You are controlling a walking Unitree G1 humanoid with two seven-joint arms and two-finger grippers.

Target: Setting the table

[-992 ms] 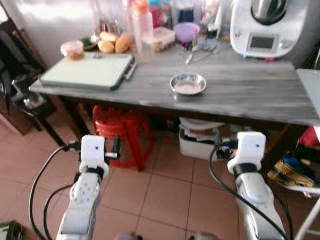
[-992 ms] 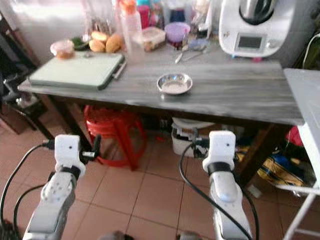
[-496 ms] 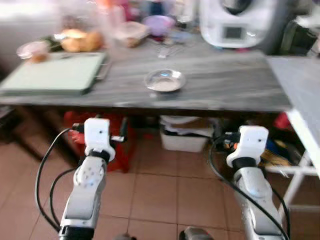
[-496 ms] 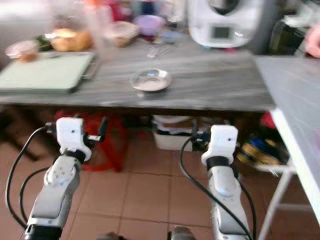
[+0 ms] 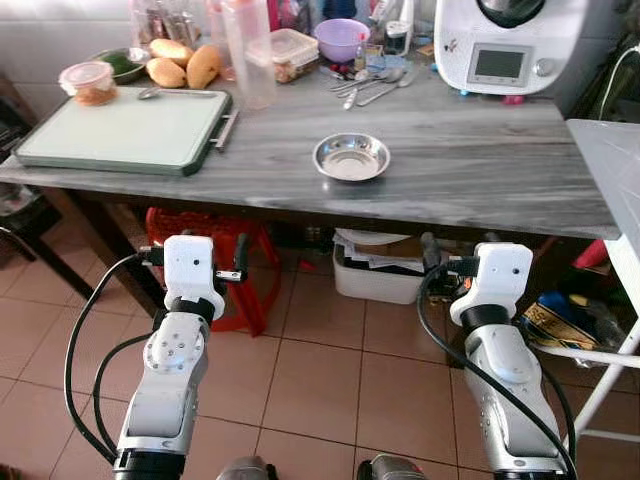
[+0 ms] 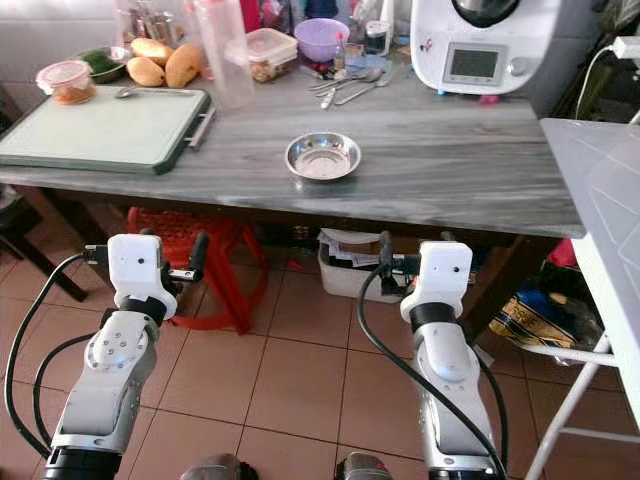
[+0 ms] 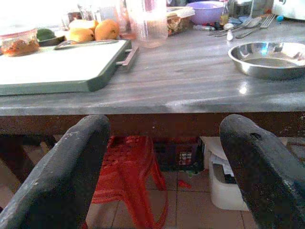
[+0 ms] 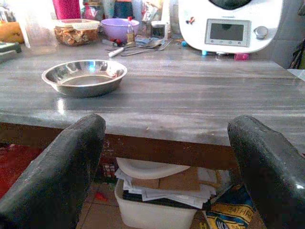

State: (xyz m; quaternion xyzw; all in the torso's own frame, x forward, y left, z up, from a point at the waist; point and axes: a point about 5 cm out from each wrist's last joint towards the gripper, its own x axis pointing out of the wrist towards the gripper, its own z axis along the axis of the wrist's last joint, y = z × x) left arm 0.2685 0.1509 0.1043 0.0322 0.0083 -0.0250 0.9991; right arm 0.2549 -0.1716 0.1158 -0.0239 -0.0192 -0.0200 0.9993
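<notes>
The robot stands squarely before a grey table [image 5: 480, 170], its view sharp after half a second of blur, the camera having swung and now settled so the whole worktop reads clearly. That steadying suggests the walk-up is over and the reach can begin.

The left gripper [image 7: 164, 167] and the right gripper [image 8: 167, 167] are both held a little above table height, just short of the table's near edge, each with its two black fingers spread wide apart and holding nothing.

A small steel bowl [image 5: 351, 157] sits alone on the bare middle of the worktop, ahead of and a little lower than both pincers, nearer the right one's line of sight, off to one side of the left one's. Beyond the bowl, toward the wall, lie loose spoons and forks [image 5: 365, 86] beside a purple bowl [image 5: 342, 39] and a white kitchen machine [image 5: 510, 45].

Ahead of the left pincer a pale cutting board [image 5: 120, 130] lies flat, with mangoes [image 5: 185, 62] and a lidded tub [image 5: 88, 82] at its far edge. A red stool [image 5: 215, 250] stands under the table just past the left pincer.

Nothing has yet been grasped; the table-setting appears barely started.
</notes>
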